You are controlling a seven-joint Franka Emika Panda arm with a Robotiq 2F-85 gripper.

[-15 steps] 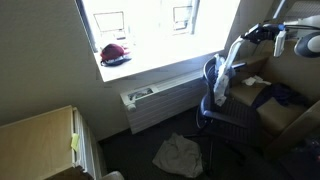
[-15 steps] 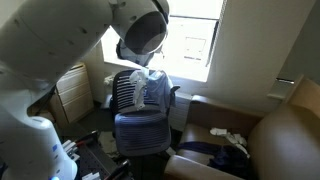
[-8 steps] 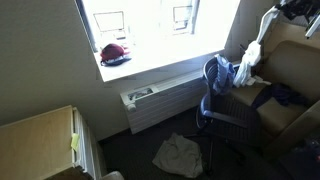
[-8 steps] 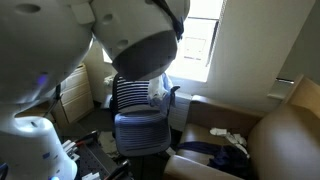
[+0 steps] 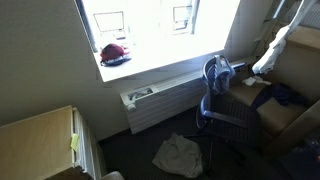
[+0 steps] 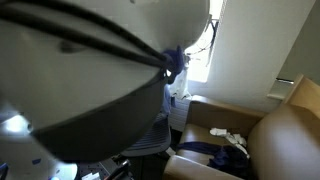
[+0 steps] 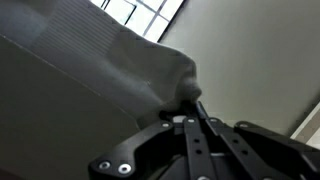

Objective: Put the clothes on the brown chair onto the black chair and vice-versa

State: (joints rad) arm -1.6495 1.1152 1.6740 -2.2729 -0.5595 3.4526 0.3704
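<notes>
Jaws: closed tight on a fold of the pale garment, which bunches right at the tips in the wrist view
Held cloth: in an exterior view the pale garment hangs in the air from the upper right corner, at 2 o'clock from the black chair and in front of the back of the brown chair; its lower end is near that chair's arm, and whether it touches cannot be told
Black seat: the black chair stands just beside the brown chair, at its 9 o'clock; a blue cloth lies over the top of its back, and whether it joins the hanging garment cannot be told
Brown seat: a dark navy piece lies on the cushion; in an exterior view a small white piece lies at 1 o'clock of the navy cloth, touching it
Floor: a grey-beige piece lies crumpled on the dark floor at 7 o'clock from the black chair
Sill: a red and dark cap sits on the window sill, at 10 o'clock from the black chair
Corner: a pale wooden cabinet stands at lower left
Arm: the robot arm fills most of an exterior view and hides most of the black chair
</notes>
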